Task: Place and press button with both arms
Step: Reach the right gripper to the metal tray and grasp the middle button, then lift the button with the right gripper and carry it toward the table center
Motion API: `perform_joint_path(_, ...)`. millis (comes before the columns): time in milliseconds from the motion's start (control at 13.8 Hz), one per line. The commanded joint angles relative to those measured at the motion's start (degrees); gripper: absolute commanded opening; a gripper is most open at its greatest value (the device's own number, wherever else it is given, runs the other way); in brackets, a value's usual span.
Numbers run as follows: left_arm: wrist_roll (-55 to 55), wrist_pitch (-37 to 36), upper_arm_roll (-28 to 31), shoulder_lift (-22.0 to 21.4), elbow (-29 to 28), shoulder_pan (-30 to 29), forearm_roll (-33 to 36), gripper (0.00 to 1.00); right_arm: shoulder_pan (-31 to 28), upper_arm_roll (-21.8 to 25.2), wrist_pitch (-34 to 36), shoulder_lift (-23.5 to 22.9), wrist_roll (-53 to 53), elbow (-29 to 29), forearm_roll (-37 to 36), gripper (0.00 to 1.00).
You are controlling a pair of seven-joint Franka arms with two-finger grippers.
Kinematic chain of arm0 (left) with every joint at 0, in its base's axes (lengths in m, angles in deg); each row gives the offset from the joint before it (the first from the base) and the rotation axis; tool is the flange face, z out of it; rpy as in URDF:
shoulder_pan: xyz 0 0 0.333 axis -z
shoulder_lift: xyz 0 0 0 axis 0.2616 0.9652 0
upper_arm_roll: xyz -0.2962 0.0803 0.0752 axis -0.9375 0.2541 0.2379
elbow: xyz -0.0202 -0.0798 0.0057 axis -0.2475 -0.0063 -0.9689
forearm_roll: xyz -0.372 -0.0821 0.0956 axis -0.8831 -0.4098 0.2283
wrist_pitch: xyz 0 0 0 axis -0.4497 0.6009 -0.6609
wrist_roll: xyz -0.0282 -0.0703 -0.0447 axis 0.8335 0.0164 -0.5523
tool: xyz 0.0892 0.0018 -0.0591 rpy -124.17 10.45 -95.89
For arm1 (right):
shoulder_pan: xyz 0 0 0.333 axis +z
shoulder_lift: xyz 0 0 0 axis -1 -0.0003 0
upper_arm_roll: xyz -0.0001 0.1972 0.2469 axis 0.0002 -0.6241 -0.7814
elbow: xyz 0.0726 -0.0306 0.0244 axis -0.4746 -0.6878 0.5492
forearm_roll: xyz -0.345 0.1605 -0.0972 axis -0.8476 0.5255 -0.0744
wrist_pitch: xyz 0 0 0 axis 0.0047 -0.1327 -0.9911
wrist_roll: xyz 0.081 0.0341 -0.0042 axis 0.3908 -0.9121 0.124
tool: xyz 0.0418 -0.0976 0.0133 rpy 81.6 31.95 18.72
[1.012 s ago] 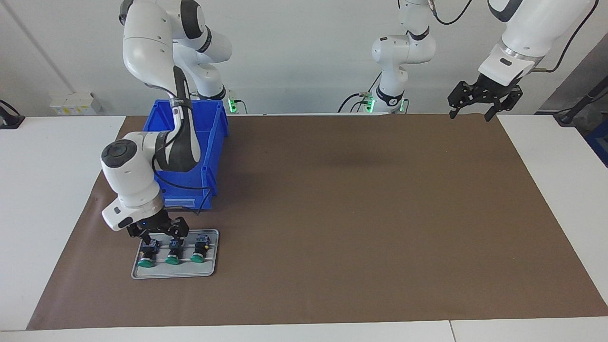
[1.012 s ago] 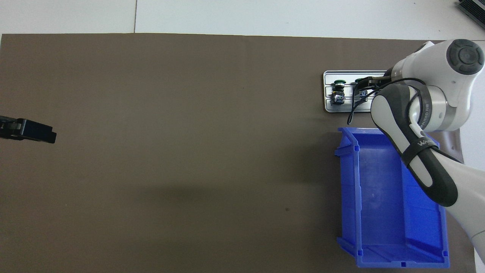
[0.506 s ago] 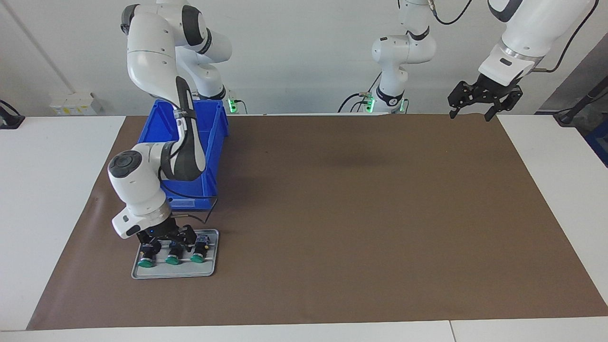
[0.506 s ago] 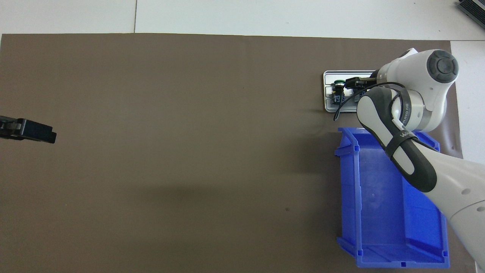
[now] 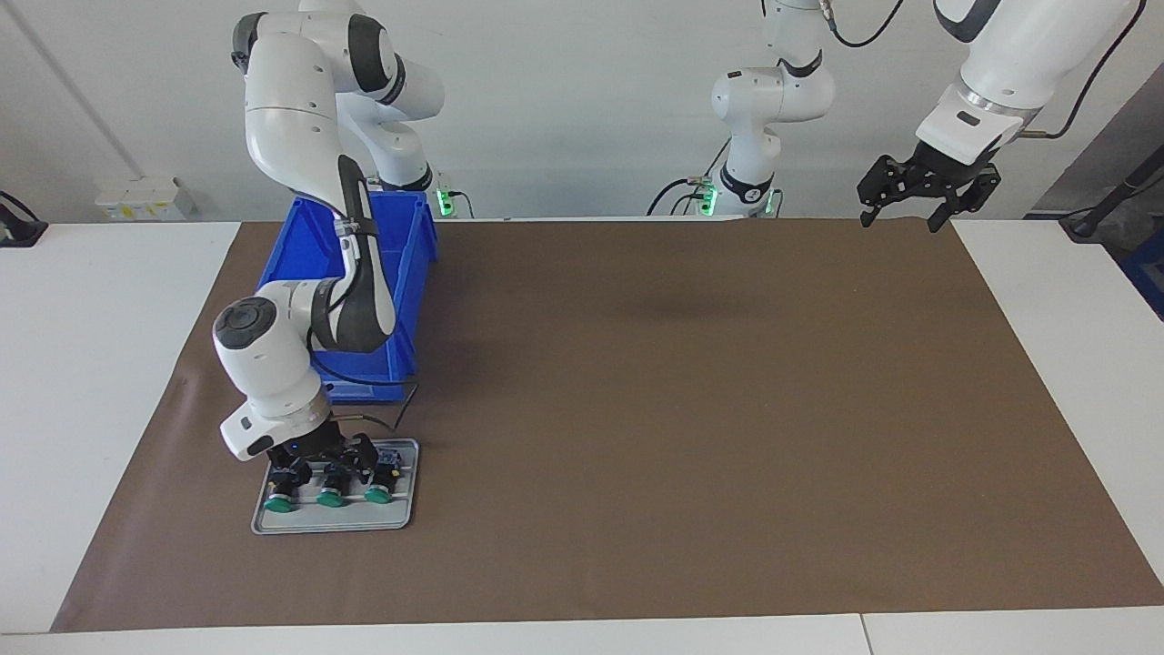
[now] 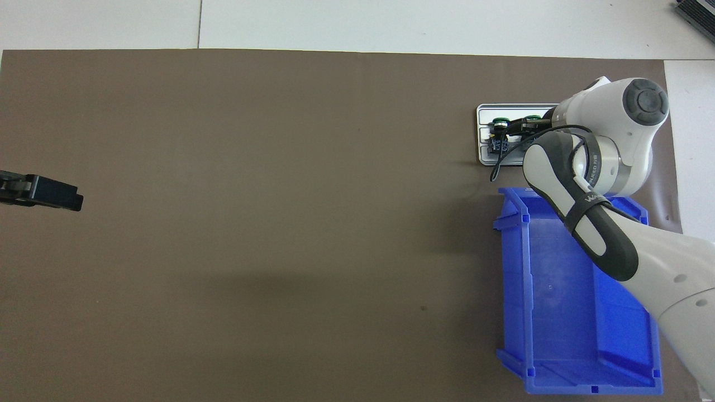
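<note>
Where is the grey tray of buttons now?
The grey tray lies at the right arm's end, farther from the robots than the blue bin, under the right end effector.

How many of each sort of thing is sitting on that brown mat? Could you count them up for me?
Green-capped buttons: 3, in a row on the tray
Grey tray: 1
Blue bin: 1
Total: 5 things
</note>
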Motion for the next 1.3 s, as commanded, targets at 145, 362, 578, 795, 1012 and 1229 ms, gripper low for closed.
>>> perform_joint_path(145, 0.12, -0.57, -0.29, -0.53, -0.52, -0.42, 0.42, 1.00, -0.91, -0.64, -2.77, -0.87, -2.07, -0.57, 1.12, 0.90)
perform_joint_path(362, 0.12, -0.57, -0.29, -0.62, -0.52, -0.42, 0.42, 1.00, -0.82, -0.64, -1.80, -0.87, -2.07, -0.49, 1.20, 0.89)
perform_joint_path(578, 0.12, -0.57, -0.29, -0.62, -0.52, -0.42, 0.42, 1.00, -0.65, -0.64, 0.39, -0.35, -2.07, -0.57, 1.12, 0.89)
perform_joint_path(795, 0.12, -0.57, -0.29, -0.62, -0.52, -0.42, 0.42, 1.00, -0.91, -0.64, 1.89, 0.10, -2.16, -0.57, 1.12, 0.82)
perform_joint_path(1012, 0.21, -0.57, -0.29, -0.62, -0.52, -0.42, 0.42, 1.00, -0.91, -0.55, 2.24, 0.01, -2.07, 0.04, 1.12, 0.00)
perform_joint_path(1229, 0.12, -0.57, -0.29, -0.62, -0.52, -0.42, 0.42, 1.00, -0.30, -0.46, 4.51, 0.27, -1.46, 2.05, 0.59, 0.00)
